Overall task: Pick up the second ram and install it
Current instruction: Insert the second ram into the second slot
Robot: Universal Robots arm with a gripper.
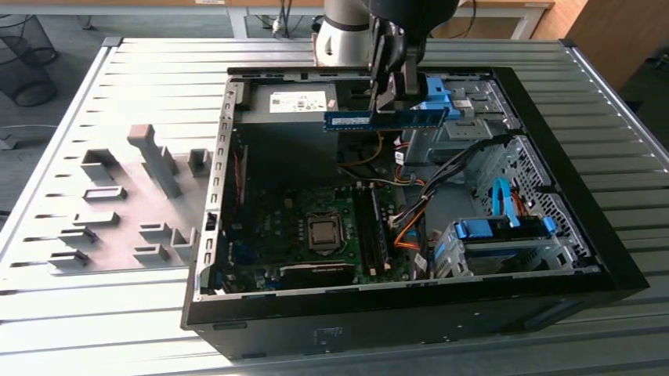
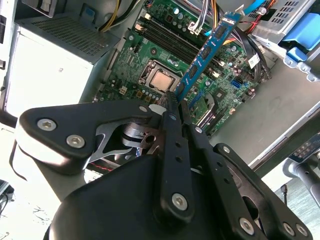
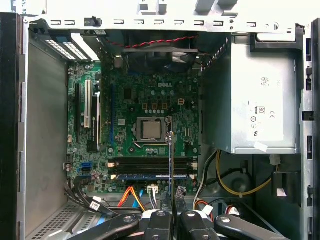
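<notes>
My gripper (image 1: 383,106) is shut on the second ram (image 1: 386,119), a thin blue stick with a white label and dark chips. I hold it level in the air above the far part of the open computer case (image 1: 418,309). In the second wrist view the ram (image 2: 205,52) juts out from the fingertips (image 2: 173,107) over the green motherboard (image 2: 150,55). Seen edge-on in the first wrist view, the ram (image 3: 171,160) hangs above the memory slots (image 3: 150,165), where another blue stick (image 3: 150,176) sits seated. The slots (image 1: 371,227) run beside the processor socket (image 1: 324,233).
A grey power supply (image 3: 260,115) fills one corner of the case. Light-blue drive brackets (image 1: 502,227) and orange and black cables (image 1: 413,223) crowd the exterior view's right. A grey fixture block (image 1: 136,196) stands on the slatted table at the exterior view's left.
</notes>
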